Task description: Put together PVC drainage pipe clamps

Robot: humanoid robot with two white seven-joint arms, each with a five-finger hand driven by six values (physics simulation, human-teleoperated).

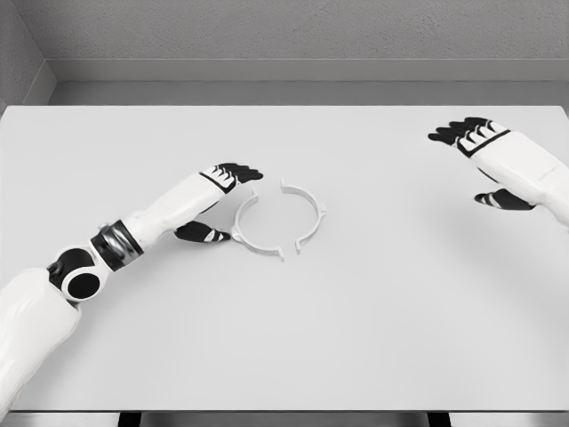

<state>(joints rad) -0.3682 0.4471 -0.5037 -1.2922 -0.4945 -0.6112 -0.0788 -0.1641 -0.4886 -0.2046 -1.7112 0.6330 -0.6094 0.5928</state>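
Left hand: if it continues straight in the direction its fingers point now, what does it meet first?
Probably the left clamp half, lying just beyond the left hand fingertips; height above the table is unclear.

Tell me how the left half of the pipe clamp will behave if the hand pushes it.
The left clamp half is a thin open arc lying flat on the table, so it will likely slide or pivot, not roll. It looks light, and possibly springy. The left hand hovers beside it.

The worktop is a smooth, matt pale grey. The two clamp halves look like thin white plastic with a dull finish. Each arm has glossy white shells; the left robot hand has black fingers of a satin look.
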